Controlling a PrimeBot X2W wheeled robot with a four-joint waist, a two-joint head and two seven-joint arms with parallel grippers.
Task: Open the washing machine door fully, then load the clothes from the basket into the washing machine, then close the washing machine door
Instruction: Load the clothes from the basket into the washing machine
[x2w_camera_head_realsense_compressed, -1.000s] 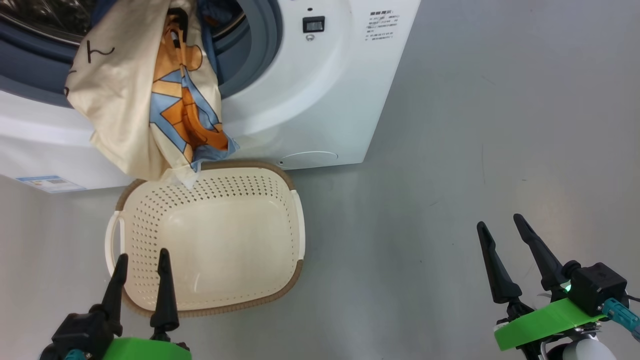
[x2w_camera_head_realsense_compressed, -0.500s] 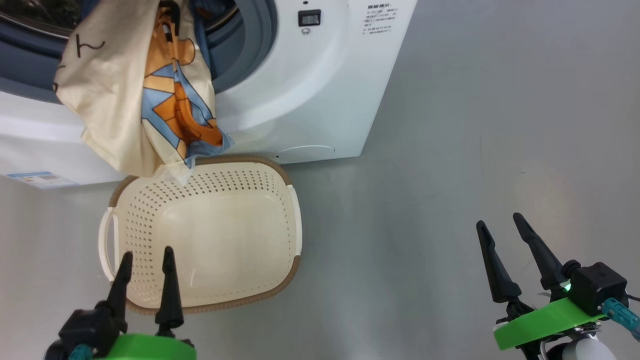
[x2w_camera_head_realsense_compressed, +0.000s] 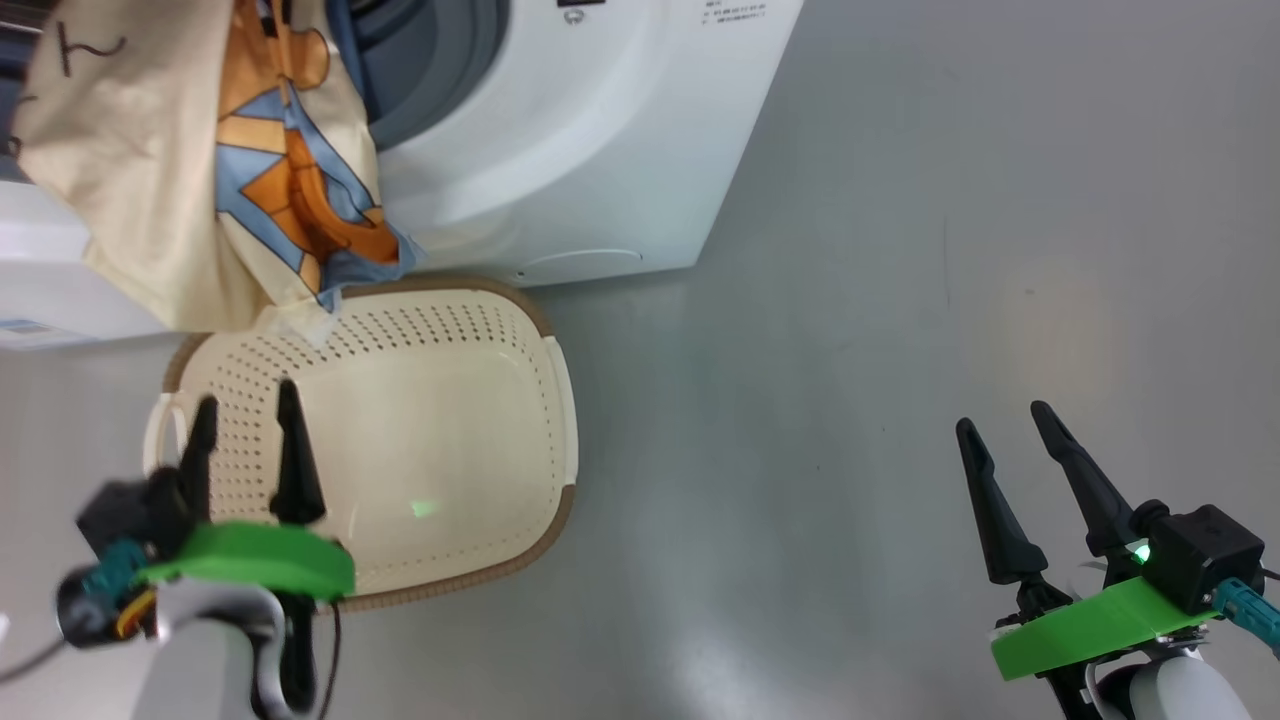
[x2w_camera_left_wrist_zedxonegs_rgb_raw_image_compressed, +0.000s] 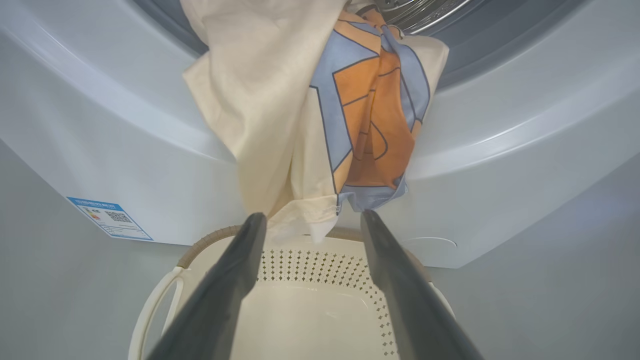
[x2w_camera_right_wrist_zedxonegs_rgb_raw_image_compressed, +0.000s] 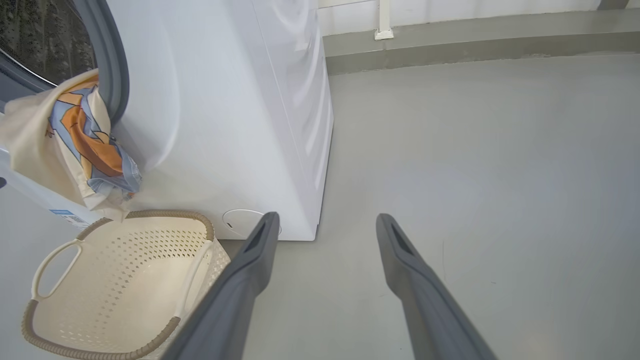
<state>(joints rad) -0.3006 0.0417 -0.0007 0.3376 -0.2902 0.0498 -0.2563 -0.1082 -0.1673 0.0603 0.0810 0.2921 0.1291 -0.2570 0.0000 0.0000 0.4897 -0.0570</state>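
Observation:
The white washing machine (x2w_camera_head_realsense_compressed: 560, 130) stands at the upper left with its opening uncovered; its door is out of view. The clothes (x2w_camera_head_realsense_compressed: 130, 170), cream cloth with an orange and blue print, hang out of the opening down the front, and their lower end reaches the basket's far rim. The cream perforated basket (x2w_camera_head_realsense_compressed: 440, 330) sits on the floor against the machine, with nothing lying in it. My left gripper (x2w_camera_head_realsense_compressed: 247, 393) is open above the basket's near left side, pointing at the hanging clothes (x2w_camera_left_wrist_zedxonegs_rgb_raw_image_compressed: 280, 100). My right gripper (x2w_camera_head_realsense_compressed: 1003, 417) is open over bare floor, far right.
Grey floor (x2w_camera_head_realsense_compressed: 850, 300) stretches right of the machine and basket. A blue label (x2w_camera_left_wrist_zedxonegs_rgb_raw_image_compressed: 110, 218) sits low on the machine's front. In the right wrist view a wall base (x2w_camera_right_wrist_zedxonegs_rgb_raw_image_compressed: 475, 35) runs behind the machine (x2w_camera_right_wrist_zedxonegs_rgb_raw_image_compressed: 225, 100), with the basket (x2w_camera_right_wrist_zedxonegs_rgb_raw_image_compressed: 165, 215) at the lower left.
The head camera has shifted, sliding the scene left and up. My left gripper has come down and moved forward over the basket toward the hanging clothes. The right gripper has barely moved.

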